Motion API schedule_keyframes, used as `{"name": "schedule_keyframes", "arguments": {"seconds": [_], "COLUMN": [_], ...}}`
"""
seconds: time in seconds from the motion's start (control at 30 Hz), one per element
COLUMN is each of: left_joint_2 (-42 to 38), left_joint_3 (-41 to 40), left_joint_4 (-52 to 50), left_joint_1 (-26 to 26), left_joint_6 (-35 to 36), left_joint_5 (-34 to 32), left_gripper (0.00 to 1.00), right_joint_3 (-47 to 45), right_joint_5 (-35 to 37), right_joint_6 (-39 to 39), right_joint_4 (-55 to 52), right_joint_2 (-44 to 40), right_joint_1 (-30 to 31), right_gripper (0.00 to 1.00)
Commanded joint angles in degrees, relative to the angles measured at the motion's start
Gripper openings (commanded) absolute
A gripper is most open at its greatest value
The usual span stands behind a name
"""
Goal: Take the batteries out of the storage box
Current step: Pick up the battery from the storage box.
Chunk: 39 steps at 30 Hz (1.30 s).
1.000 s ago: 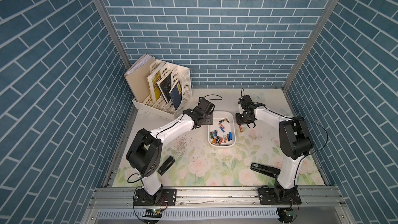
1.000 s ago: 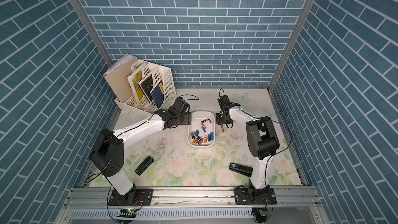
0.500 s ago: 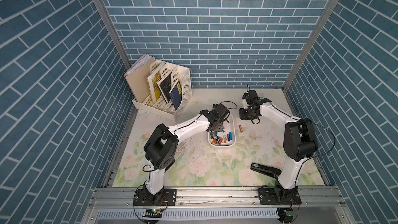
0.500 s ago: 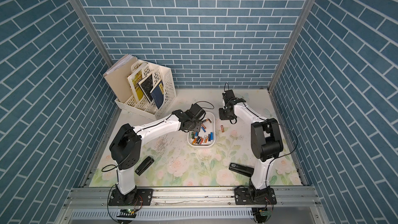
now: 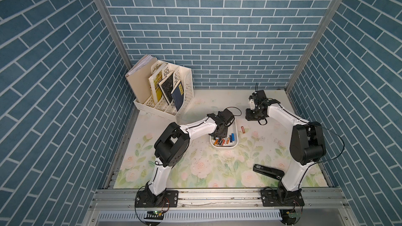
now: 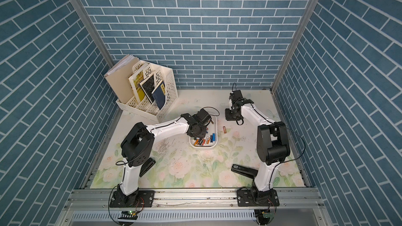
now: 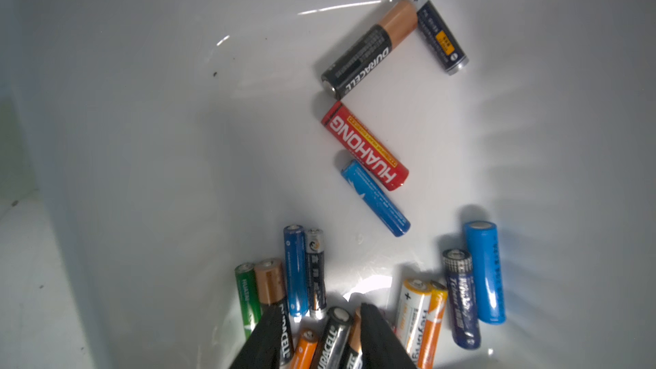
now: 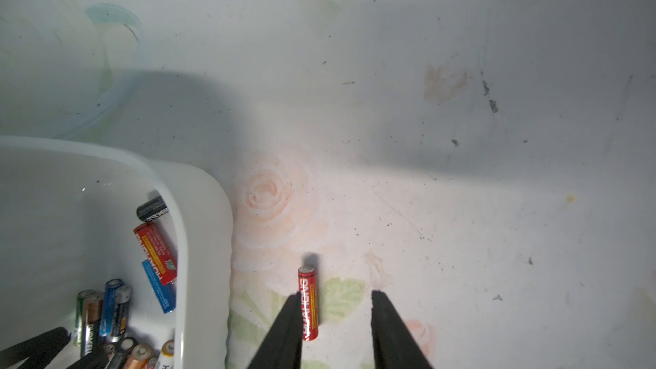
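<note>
Stapler point(image 5: 268, 171) nearest, on floral mat point(image 5: 195, 170). Mid-table: storage box point(image 5: 224, 146), batteries point(image 5: 224, 141) heaped at its near end. Left gripper point(image 7: 319, 308) inside, jaws straddling several, pinch unclear. Red battery point(image 8: 308, 303) on mat just beside box; right gripper point(image 8: 335, 294) over it, jaws spread, empty. Far: file rack point(image 5: 185, 96) holding books point(image 5: 167, 88)

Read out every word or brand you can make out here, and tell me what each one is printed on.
"DURACELL": black and copper battery in the storage box.
"HUAHONG": red battery in that box.
"HUAHONG": second red battery, on the mat beside the box.
Other batteries, fine print: too blurred.
Book covers, stapler tag: too small.
</note>
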Motion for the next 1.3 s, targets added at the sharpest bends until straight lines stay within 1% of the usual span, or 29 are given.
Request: {"name": "schedule_keyframes", "arguments": {"seconds": [0.0, 0.6, 0.9, 1.1, 1.27], "left_joint_2": [1.2, 4.3, 5.7, 5.2, 4.8], "left_joint_3": [1.6, 3.4, 4.9, 5.3, 5.6], "left_joint_4": [-0.7, -0.6, -1.9, -2.8, -3.6], "left_joint_1": [-0.3, 0.1, 0.3, 0.2, 0.2], "left_joint_6": [0.2, 1.0, 1.5, 1.7, 2.1], "left_joint_5": [0.8, 2.5, 2.0, 0.4, 0.5], "left_gripper": [0.4, 0.35, 0.34, 0.34, 0.34], "right_joint_3": [-0.6, 0.3, 0.9, 1.5, 1.4], "right_joint_5": [-1.3, -2.2, -2.3, -2.4, -2.5], "right_joint_6": [-1.2, -2.0, -2.5, -2.8, -2.7], "right_joint_4": [-0.6, -1.5, -1.7, -2.1, -1.9], "right_joint_2": [-1.2, -0.4, 0.3, 0.7, 0.9], "right_joint_1": [-0.2, -0.4, -0.5, -0.5, -0.5], "right_gripper": [0.36, 0.36, 0.36, 0.37, 0.37]}}
